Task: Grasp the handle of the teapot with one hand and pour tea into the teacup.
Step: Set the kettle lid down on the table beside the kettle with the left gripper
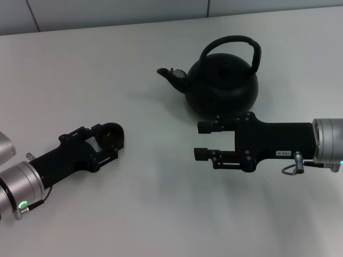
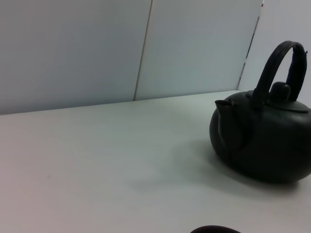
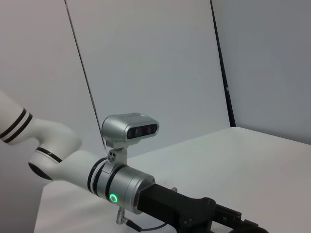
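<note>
The matte-black teapot (image 1: 222, 83) stands upright at the back right of the white table, its spout (image 1: 170, 74) pointing left and its arched handle (image 1: 231, 40) raised over the lid. The left wrist view also shows the teapot (image 2: 265, 143) and handle (image 2: 272, 65). My right gripper (image 1: 201, 140) lies just in front of the pot, open, with nothing between its fingers. It is below the handle and not touching it. My left gripper (image 1: 110, 142) at the lower left is shut on the small dark teacup (image 1: 111, 136), whose rim (image 2: 214, 229) peeks into the left wrist view.
White table (image 1: 161, 214) with grey wall panels behind it. The right wrist view shows my left arm (image 3: 121, 187) with its wrist camera (image 3: 130, 127) across the table.
</note>
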